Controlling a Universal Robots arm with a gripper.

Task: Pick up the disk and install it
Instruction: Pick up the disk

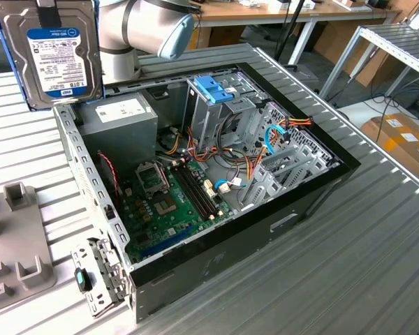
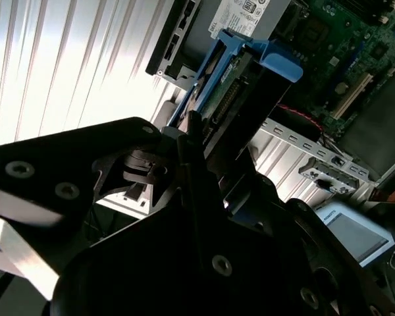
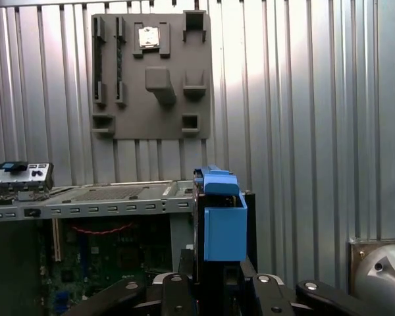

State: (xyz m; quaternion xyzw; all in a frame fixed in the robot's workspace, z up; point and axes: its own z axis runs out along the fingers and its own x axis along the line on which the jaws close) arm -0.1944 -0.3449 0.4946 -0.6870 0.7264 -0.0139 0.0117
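Holds the disk (image 1: 52,52) aloft at the exterior view's upper left, on edge, printed label toward that camera; keeps it outside and above the open computer case (image 1: 314,183), near the corner by the grey power-supply box (image 1: 122,118); not yet in any bay. Clamps it in the gripper (image 3: 217,283), fingers (image 3: 260,289) pressed in from both sides, seemingly on the flat faces; leaves the blue side rails (image 2: 250,56) bare, presumably because those must meet guides in a bay, with the rail end jutting past the fingertips in both wrist views. Inside the case, well apart from the disk, a grey metal cage (image 1: 206,118) topped by a bright blue latch (image 1: 213,89), upright and open toward the top; beside it the green motherboard (image 1: 167,202) and loose cabling. Farther out, on the ribbed table (image 1: 349,272), a grey fixture plate (image 3: 151,76), well clear of the gripper.
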